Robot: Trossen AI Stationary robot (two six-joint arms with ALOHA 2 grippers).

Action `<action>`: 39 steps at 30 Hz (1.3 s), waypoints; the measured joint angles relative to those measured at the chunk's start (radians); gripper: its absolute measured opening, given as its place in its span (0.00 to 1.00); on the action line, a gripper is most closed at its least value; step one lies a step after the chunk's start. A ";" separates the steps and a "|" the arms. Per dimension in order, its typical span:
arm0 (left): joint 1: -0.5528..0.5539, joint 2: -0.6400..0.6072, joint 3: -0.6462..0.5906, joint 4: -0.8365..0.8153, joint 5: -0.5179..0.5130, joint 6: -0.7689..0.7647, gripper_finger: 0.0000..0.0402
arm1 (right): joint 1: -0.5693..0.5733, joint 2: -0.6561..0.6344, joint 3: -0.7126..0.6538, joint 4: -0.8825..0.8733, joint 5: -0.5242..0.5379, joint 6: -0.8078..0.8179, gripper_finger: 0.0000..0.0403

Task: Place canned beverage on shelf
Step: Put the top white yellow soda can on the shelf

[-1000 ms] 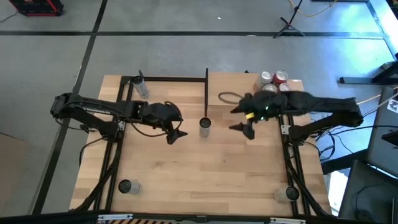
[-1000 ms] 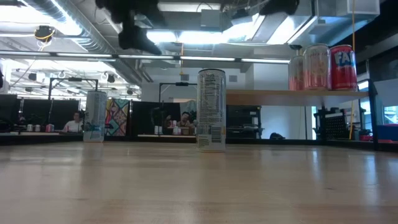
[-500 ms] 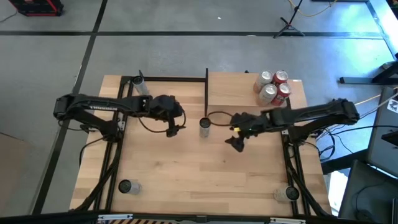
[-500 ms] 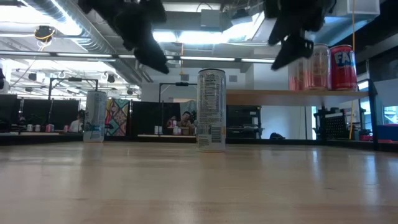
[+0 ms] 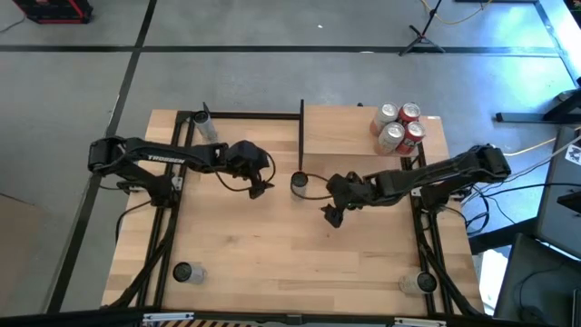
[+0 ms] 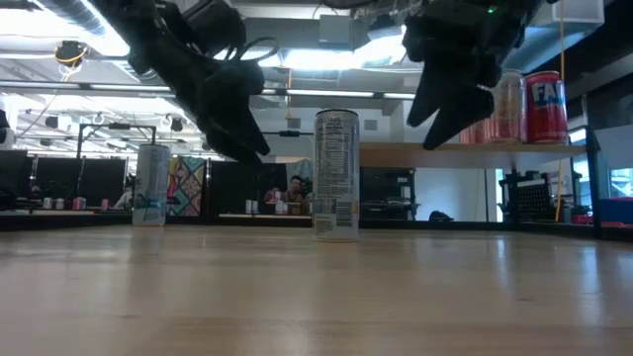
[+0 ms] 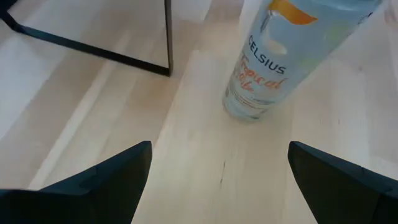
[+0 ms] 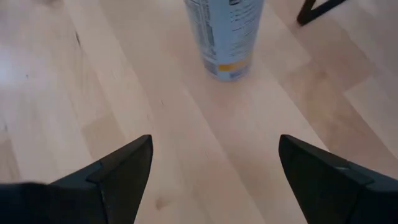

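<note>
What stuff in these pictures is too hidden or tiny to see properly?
- Middle can: the left wrist view's upper edge cuts off its top; the right wrist view crops it too.
- Four cans on the shelf: in the low view the right arm covers part of them, so only the red can's first letters show.
- Small print on the middle can, low view: too tiny to read.
- People in the far room, low view: too small to make out.

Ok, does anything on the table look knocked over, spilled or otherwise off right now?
Nothing stands out. The slim can in the middle stands upright between the open left gripper and the open right gripper; neither touches it. Four cans stand together on the shelf, and no liquid shows on the table.
</note>
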 joint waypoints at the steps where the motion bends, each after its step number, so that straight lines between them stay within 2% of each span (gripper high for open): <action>1: 0.007 0.000 -0.007 0.013 -0.004 0.000 0.93 | 0.001 0.013 0.000 0.022 0.004 0.000 0.83; 6: 0.034 0.012 -0.017 0.159 -0.014 0.041 0.93 | -0.006 0.075 0.000 0.089 0.075 0.008 0.83; 11: 0.015 0.072 -0.017 0.300 -0.023 0.115 0.93 | -0.031 0.114 0.000 0.104 0.112 0.016 0.83; 14: 0.001 0.102 -0.017 0.280 -0.010 0.058 0.93 | -0.039 0.131 0.000 0.092 0.160 0.052 0.83; 20: -0.066 0.103 -0.017 0.250 0.112 0.009 0.93 | -0.071 0.158 -0.001 0.083 0.261 0.094 0.83; 29: -0.139 0.168 -0.016 0.321 0.083 -0.075 0.93 | -0.103 0.208 0.000 0.192 0.355 0.111 0.83; 39: -0.167 0.160 -0.017 0.315 0.036 -0.156 0.93 | -0.102 0.222 0.000 0.183 0.330 0.102 0.83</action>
